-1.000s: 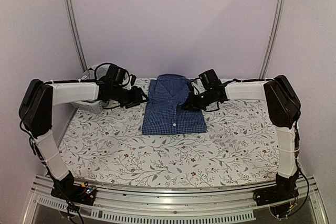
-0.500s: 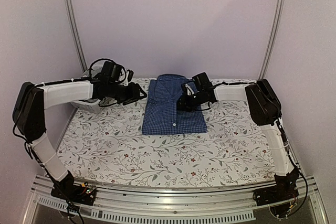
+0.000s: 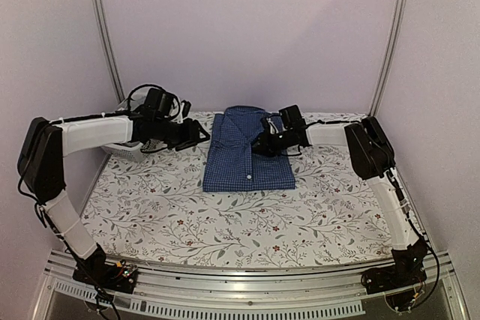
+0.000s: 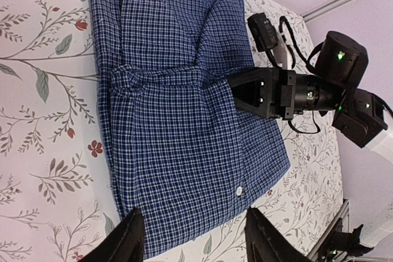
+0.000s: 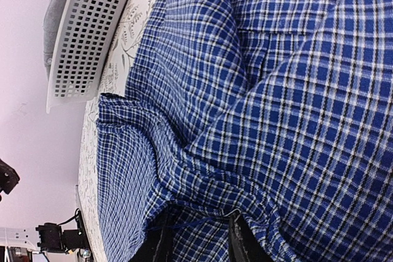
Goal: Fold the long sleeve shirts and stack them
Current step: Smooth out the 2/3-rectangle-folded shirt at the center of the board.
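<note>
Top camera looks down from behind over the whole floral-patterned counter (image 3: 225, 222); both wrist cameras face the folded dark blue checked shirt (image 4: 172, 127), the right one closest.

Dark blue checked shirt (image 3: 247, 159) — folded, collar farthest — lies far-centre on the table (image 3: 150, 207).

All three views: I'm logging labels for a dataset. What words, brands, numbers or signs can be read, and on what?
None can be read.
The blue checked shirt shows no tag or logo; the white basket and the flowered table cover bear no writing; the right arm shows only green lights at its wrist.
</note>
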